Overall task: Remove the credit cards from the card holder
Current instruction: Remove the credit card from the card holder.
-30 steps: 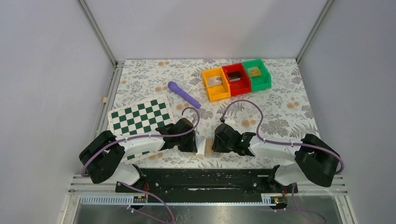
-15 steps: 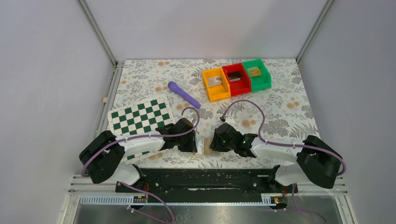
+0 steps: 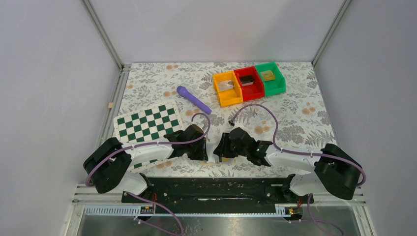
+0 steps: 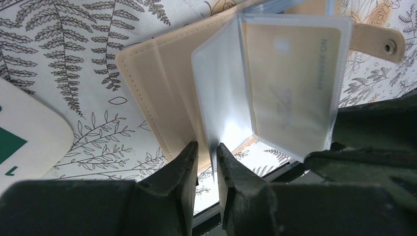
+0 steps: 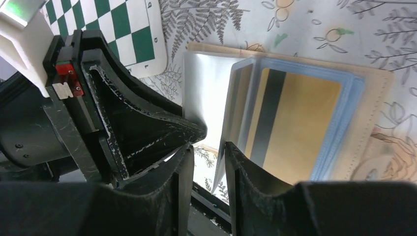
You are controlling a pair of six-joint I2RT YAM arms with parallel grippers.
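Note:
The card holder [image 4: 157,88] lies open near the table's front edge, a tan cover with clear sleeves fanned up. One sleeve holds a gold card [image 4: 290,83]; the right wrist view shows a gold card with a black stripe [image 5: 295,128] in the blue-edged sleeves. My left gripper [image 4: 207,152] stands narrowly open, with a clear sleeve leaf upright in the gap near its right finger. My right gripper [image 5: 209,152] is open, a sleeve edge resting against its right finger. From above, both grippers [image 3: 204,151] [image 3: 220,150] meet over the holder [image 3: 211,153], mostly hiding it.
A green-and-white checkered board [image 3: 147,125] lies left of the holder, partly under the left arm. A purple stick [image 3: 193,99] lies mid-table. Orange [image 3: 227,88], red [image 3: 249,82] and green [image 3: 270,77] bins stand at the back. The black rail [image 3: 216,189] borders the front edge.
My right gripper has slid left, closing in on the holder and the left gripper. The left arm has stayed still.

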